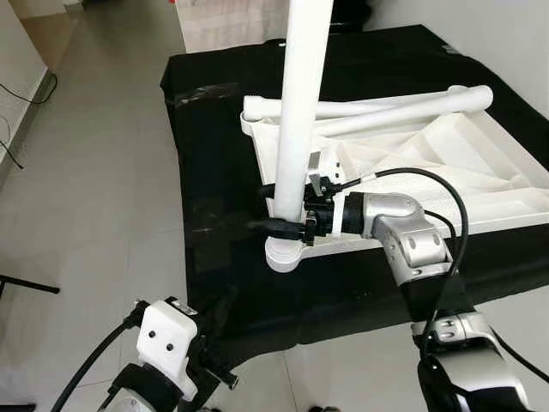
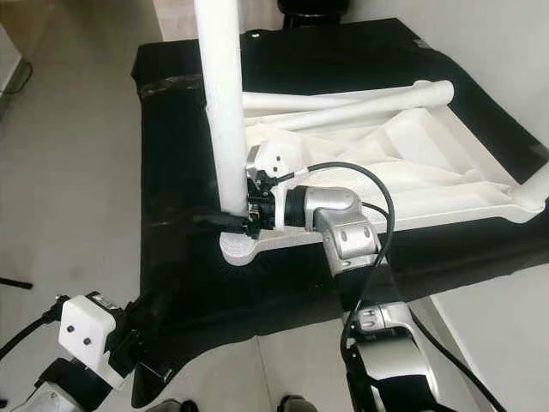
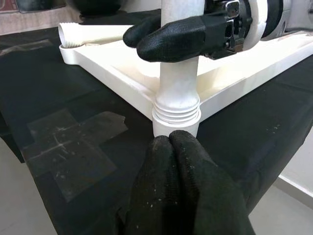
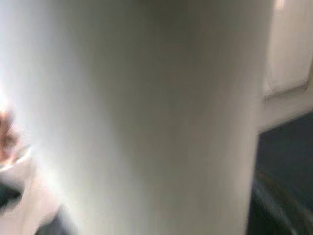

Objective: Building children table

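A white table top (image 1: 506, 193) lies upside down on a black-covered platform (image 1: 214, 172). One white leg (image 1: 300, 112) stands upright in the near-left corner socket (image 1: 283, 256); its threaded collar (image 3: 177, 110) sits just above the socket. My right gripper (image 1: 287, 225) is shut around this leg low down, and the right wrist view has the leg (image 4: 146, 117) blurred at close range. Two loose legs (image 1: 403, 107) lie across the far side of the top. My left gripper (image 3: 169, 139) is shut on nothing, low in front of that corner, fingertips just short of the socket.
The black platform's front edge runs close to my body, with grey tiled floor (image 1: 94, 172) to the left and in front. A dark cable (image 1: 26, 94) lies by the left wall. A pale wall (image 2: 515, 51) rises on the right.
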You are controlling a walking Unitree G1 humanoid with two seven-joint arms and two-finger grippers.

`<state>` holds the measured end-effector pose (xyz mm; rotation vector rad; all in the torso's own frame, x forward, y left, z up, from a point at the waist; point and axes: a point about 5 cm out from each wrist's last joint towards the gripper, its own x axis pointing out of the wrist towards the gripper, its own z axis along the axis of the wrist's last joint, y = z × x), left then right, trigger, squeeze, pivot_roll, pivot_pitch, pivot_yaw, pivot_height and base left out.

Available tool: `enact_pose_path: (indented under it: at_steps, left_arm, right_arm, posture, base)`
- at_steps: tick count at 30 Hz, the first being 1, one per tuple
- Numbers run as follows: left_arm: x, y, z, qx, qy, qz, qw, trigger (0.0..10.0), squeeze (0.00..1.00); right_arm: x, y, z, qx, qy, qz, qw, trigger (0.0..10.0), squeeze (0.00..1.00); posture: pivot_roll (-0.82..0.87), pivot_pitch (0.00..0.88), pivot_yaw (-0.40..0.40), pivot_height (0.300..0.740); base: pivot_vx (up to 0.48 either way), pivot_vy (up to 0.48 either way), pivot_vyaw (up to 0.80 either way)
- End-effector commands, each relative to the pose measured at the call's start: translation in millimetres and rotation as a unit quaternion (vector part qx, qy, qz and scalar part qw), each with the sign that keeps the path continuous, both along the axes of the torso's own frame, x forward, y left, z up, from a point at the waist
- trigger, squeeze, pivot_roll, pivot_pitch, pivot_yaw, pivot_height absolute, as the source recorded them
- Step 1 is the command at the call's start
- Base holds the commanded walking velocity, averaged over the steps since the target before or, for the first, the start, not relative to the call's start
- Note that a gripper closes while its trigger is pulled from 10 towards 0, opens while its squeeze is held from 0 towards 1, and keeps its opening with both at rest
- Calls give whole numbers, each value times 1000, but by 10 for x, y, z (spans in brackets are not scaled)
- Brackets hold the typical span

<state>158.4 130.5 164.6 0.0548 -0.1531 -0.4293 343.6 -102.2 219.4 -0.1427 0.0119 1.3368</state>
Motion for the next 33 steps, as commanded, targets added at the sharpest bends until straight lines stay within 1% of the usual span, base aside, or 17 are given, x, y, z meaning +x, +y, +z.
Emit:
enact_pose_path:
  at_steps: [1, 10, 12, 13, 15, 16, 17, 18, 19, 20, 21, 22, 23, 24, 29, 30, 33]
  left_arm:
    - [-26, -14, 4, 0, 0, -1, 1000, 10000, 0]
    - [-21, -15, -1, -1, 0, 0, 1000, 10000, 0]
    - [-17, -13, -4, -1, 0, 1, 1000, 10000, 0]
    - [-17, -13, -4, -1, 0, 1, 1000, 10000, 0]
    - [-13, -6, -6, -1, -1, 2, 1000, 10000, 0]
    - [-9, 8, -6, 0, -1, 3, 1000, 10000, 0]
    - [-9, 8, -6, 0, -1, 3, 1000, 10000, 0]
    - [-3, 20, -5, 1, -2, 4, 1000, 10000, 0]
    - [-3, 20, -5, 1, -2, 4, 1000, 10000, 0]
    - [-1, 26, -1, 1, -3, 4, 1000, 10000, 0]
    - [12, 31, -4, 2, -3, 3, 1000, 10000, 0]
    - [12, 31, -4, 2, -3, 3, 1000, 10000, 0]
    - [21, 29, -7, 3, -3, 2, 1000, 10000, 0]
    - [35, 28, -11, 3, -3, 2, 1000, 10000, 0]
    - [50, 30, -18, 5, -4, 3, 1000, 10000, 0]
    - [49, 31, -18, 5, -5, 5, 1000, 10000, 0]
    - [50, 31, -18, 4, -6, 7, 1000, 10000, 0]
  right_arm:
    - [19, -10, 23, 9, -5, 17, 1000, 0, 0]
    - [48, -82, -19, 19, -8, 4, 1000, 0, 0]
    - [29, -126, -25, 32, -13, -46, 998, 0, 0]
    - [29, -126, -25, 32, -13, -46, 998, 0, 0]
    - [-37, -140, -68, 39, -10, -108, 993, 0, 0]
    - [-43, -139, -201, -4, -31, -245, 969, 0, 0]
    - [-43, -139, -201, -4, -31, -245, 969, 0, 0]
    - [-131, -206, -339, -61, -50, -393, 916, 0, 0]
    - [-131, -206, -339, -61, -50, -393, 916, 0, 0]
    - [-315, -153, -430, -68, -41, -437, 896, 0, 0]
    - [-470, 7, -450, -62, -42, -438, 896, 0, 0]
    - [-470, 7, -450, -62, -42, -438, 896, 0, 0]
    - [-568, 135, -443, -48, -36, -415, 908, 0, 0]
    - [-587, 230, -424, -38, -39, -392, 919, 0, 0]
    - [-525, 304, -355, -40, -47, -370, 927, 0, 0]
    - [-515, 311, -334, -41, -46, -364, 929, 10000, 0]
    - [-528, 325, -308, -43, -45, -371, 927, 10000, 0]
  posture:
    - [50, 205, -29, 740]
    - [45, 207, -30, 740]
    - [38, 206, -38, 740]
    - [38, 206, -38, 740]
    - [33, 206, -42, 740]
    - [23, 209, -42, 740]
    - [23, 209, -42, 740]
    - [18, 210, -41, 740]
    - [18, 210, -41, 740]
    - [13, 214, -42, 740]
    - [11, 204, -30, 740]
    - [11, 204, -30, 740]
    - [12, 198, -27, 740]
    - [23, 189, -32, 740]
    - [24, 183, -34, 740]
    - [18, 181, -39, 740]
    - [17, 181, -40, 740]
  base:
    - [0, 0, 0]
    - [0, 0, 0]
    - [0, 0, 0]
    - [0, 0, 0]
    - [0, 0, 0]
    - [0, 0, 0]
    - [0, 0, 0]
    - [0, 0, 0]
    - [0, 0, 0]
    - [0, 0, 0]
    - [0, 0, 0]
    - [0, 0, 0]
    - [0, 0, 0]
    - [0, 0, 0]
    - [0, 0, 0]
    - [0, 0, 0]
    - [0, 0, 0]
